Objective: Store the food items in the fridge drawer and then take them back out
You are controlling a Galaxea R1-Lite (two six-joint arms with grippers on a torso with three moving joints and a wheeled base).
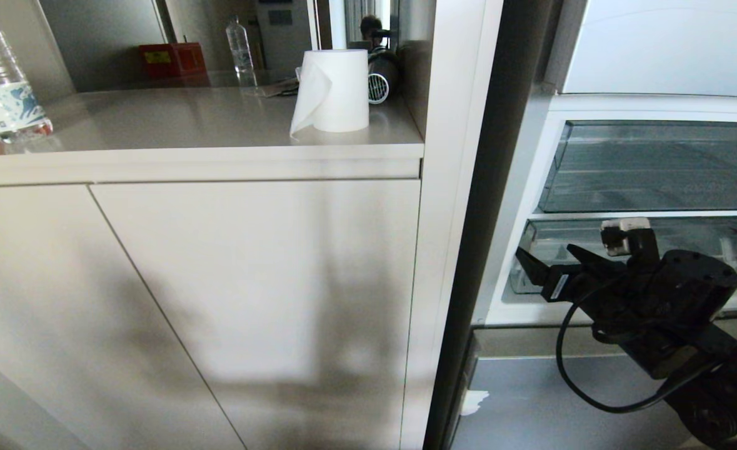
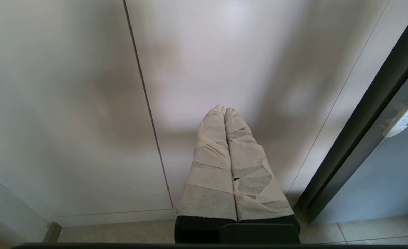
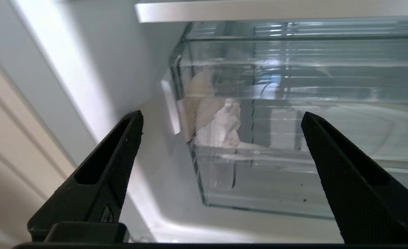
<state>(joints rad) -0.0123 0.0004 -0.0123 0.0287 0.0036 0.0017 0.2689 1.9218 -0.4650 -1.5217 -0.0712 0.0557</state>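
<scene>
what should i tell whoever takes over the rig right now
Right claw: open and empty, held in front of the lower clear fridge drawer, close to the corner with white tape scraps; not touching it.
Left claw: shut, empty, parked facing the white cupboard doors beside the fridge.
Food items: none visible in any view. Nothing red shows in the parts of the drawers on view.
Done: cannot tell from here; the drawer sits pushed in.
Left: find the red items and confirm which stage the job is at before moving.
</scene>
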